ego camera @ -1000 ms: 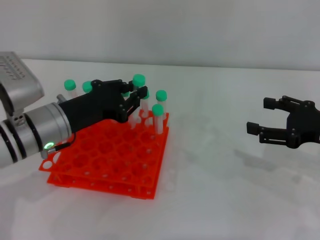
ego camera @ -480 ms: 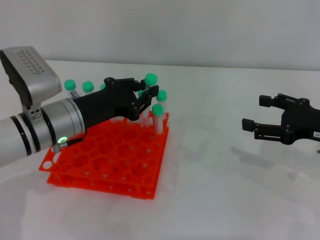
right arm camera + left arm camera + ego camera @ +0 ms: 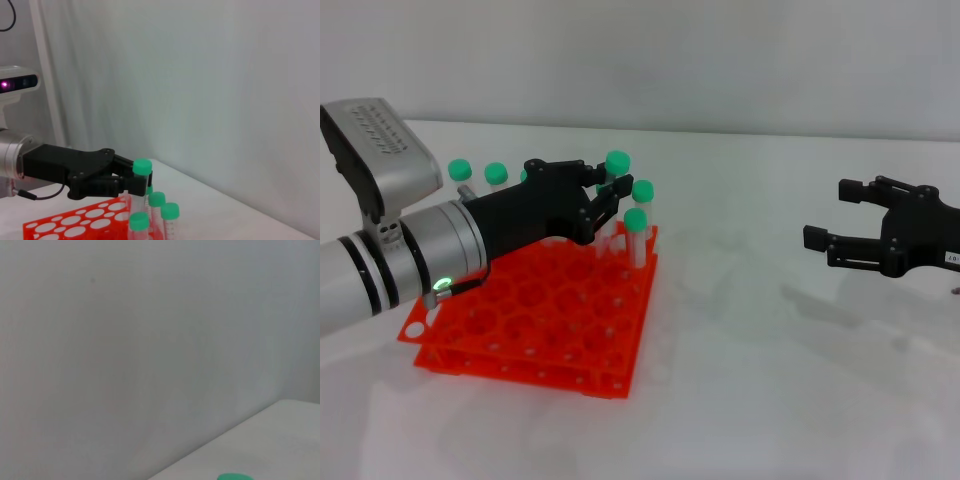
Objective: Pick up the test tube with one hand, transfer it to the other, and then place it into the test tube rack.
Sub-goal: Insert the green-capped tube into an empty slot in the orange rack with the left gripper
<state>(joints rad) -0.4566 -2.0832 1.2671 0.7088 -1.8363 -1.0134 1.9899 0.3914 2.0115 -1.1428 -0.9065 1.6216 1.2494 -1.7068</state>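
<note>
Placement is what you are working on: your left gripper [image 3: 603, 200] is clasping the test tube [image 3: 613, 192] above the test tube rack [image 3: 535, 318]; your right gripper [image 3: 840, 238] is hanging spread, empty. Next, seek a free hole.

The left gripper [image 3: 603, 200] on its thick silver forearm is reaching toward two o'clock, fingers closing around something. The right gripper [image 3: 848, 222] is hovering at three o'clock, its fingers standing spread and holding nothing.

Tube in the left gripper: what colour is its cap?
Green, on the tube in the left gripper; clearest in the right wrist view.
</note>
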